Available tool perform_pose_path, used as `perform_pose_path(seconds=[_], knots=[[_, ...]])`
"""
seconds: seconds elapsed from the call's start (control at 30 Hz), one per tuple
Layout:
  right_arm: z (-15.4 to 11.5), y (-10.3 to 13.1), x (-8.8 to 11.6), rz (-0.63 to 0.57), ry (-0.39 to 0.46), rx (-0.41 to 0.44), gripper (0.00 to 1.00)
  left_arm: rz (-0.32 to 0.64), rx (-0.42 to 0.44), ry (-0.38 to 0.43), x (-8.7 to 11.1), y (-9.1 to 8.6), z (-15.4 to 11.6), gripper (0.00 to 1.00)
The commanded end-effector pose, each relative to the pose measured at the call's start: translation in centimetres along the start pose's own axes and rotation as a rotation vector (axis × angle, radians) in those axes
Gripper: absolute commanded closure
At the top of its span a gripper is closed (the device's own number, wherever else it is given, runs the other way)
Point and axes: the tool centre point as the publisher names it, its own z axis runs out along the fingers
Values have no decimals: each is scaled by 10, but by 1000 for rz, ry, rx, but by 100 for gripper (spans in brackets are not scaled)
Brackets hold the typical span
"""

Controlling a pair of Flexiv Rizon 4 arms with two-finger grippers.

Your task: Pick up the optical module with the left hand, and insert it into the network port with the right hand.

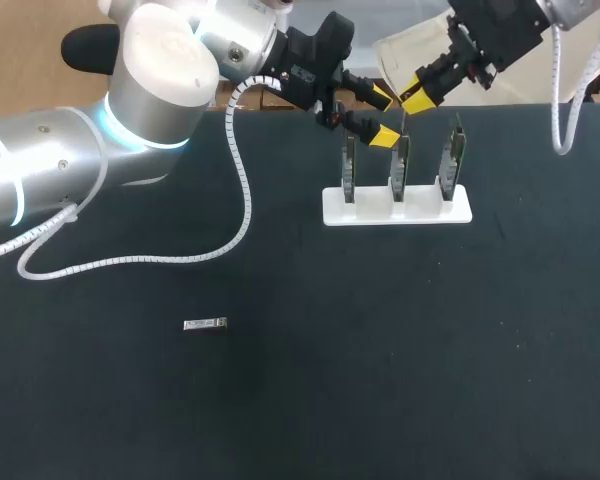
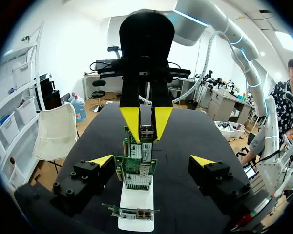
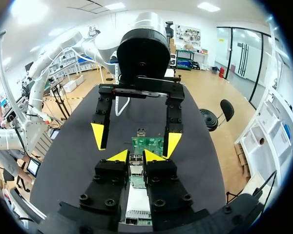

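Observation:
A white stand (image 1: 370, 211) at the back of the table holds three upright green network cards; the middle card (image 1: 401, 165) is under both grippers. My right gripper (image 1: 417, 97) hangs over that card, shut on a small metal optical module (image 2: 147, 131), which touches the card's top edge. In the right wrist view the module (image 3: 136, 163) sits between the gripper's (image 3: 136, 156) yellow tips. My left gripper (image 1: 382, 118) is open wide, its fingers straddling the middle card (image 2: 139, 170) without touching it. A second optical module (image 1: 205, 324) lies flat on the table, front left.
The two other cards (image 1: 349, 165) (image 1: 452, 160) flank the middle one on the stand. My left arm's white cable (image 1: 242, 190) trails over the black tabletop (image 1: 430, 350) to the stand's left.

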Motion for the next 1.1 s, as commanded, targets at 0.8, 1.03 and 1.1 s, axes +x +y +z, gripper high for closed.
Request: perform_pose_path(seconds=[0.8,1.03,1.1], knots=[[-2,0,-1,-2,0,31,100,-1,5,5,-1,2,0,0],[-2,1,-1,0,-2,34,100,-1,5,5,-1,2,0,0],[-2,1,-1,0,-1,35,100,-1,5,5,-1,2,0,0]])
